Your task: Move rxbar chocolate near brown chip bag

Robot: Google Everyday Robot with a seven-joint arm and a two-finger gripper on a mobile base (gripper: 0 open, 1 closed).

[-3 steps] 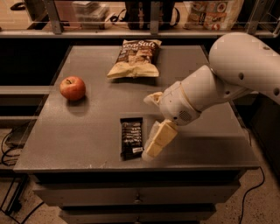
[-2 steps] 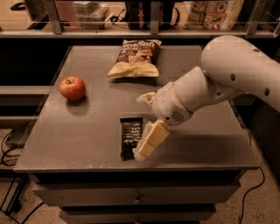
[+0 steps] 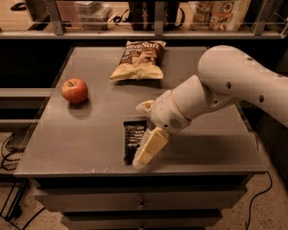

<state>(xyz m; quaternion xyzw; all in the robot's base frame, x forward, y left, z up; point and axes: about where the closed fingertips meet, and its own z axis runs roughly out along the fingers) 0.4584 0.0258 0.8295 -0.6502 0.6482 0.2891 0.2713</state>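
Observation:
The rxbar chocolate (image 3: pixel 132 139) is a small black wrapper lying flat near the table's front edge. The brown chip bag (image 3: pixel 139 60) lies at the back middle of the table, well away from the bar. My gripper (image 3: pixel 147 128) is low over the right side of the bar. It is open: one cream finger (image 3: pixel 150 147) lies along the bar's right edge and hides part of it. The other finger (image 3: pixel 145 106) is just behind the bar. The bar rests on the table and is not held.
A red apple (image 3: pixel 74 90) sits at the left of the grey table (image 3: pixel 90 134). My white arm (image 3: pixel 234 85) reaches in from the right. Behind the table, a shelf holds a white-orange bag (image 3: pixel 220 13) and other items.
My gripper has moved left and a little down, from beside the bar to over its right edge. The bar, chip bag and apple have not moved.

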